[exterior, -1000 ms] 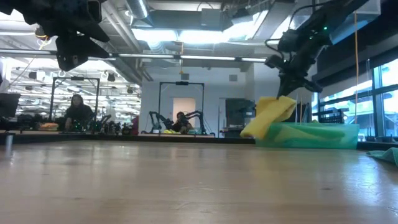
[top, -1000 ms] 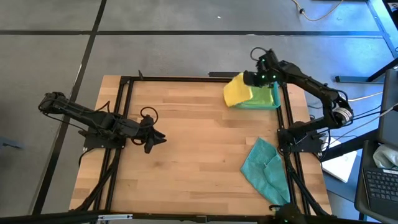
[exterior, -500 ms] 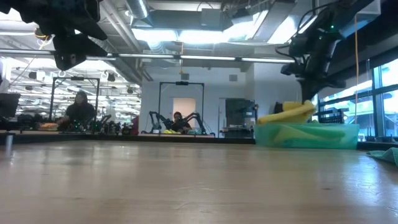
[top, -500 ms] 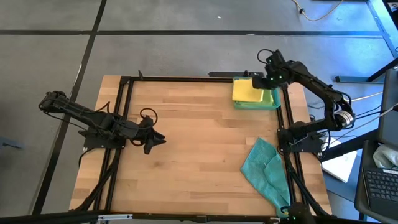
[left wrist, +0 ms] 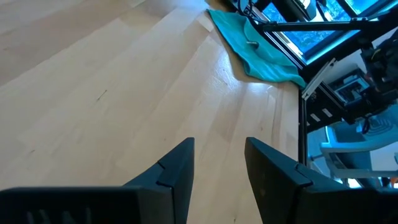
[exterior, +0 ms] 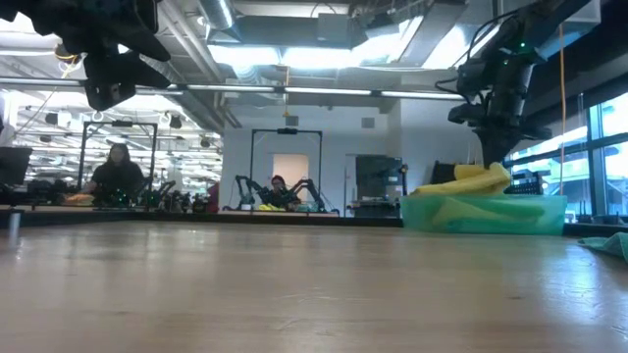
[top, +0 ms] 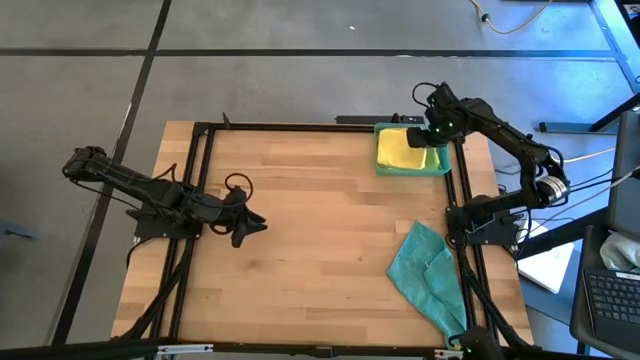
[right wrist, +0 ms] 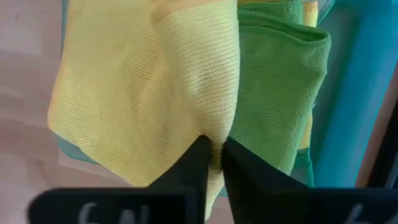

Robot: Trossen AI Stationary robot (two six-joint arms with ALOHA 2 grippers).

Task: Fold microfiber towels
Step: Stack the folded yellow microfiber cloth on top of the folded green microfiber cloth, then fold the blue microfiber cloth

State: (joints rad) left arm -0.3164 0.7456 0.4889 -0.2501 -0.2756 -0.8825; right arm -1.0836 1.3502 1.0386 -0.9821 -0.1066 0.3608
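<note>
Left gripper (left wrist: 219,163) hovers over bare wooden desk (left wrist: 112,93), dark jaws parted with a clear gap, nothing between them. Teal towel (left wrist: 252,48) lies rumpled at the desk's far edge, well apart from the gripper. Black frame rails (left wrist: 323,25) run beside and past the towel. Robot arm base hardware (left wrist: 367,74) beyond the edge, details unclear.

Yellow towel (top: 401,149) folded, lying on top of the stack in the tray at the desk's far right corner; one pinched ridge stands raised. Bright green towel (right wrist: 280,93) folded beneath it; possibly another yellow one lower, mostly hidden. Teal towel (top: 428,272) lies crumpled, unfolded, on the desk's right edge.
</note>
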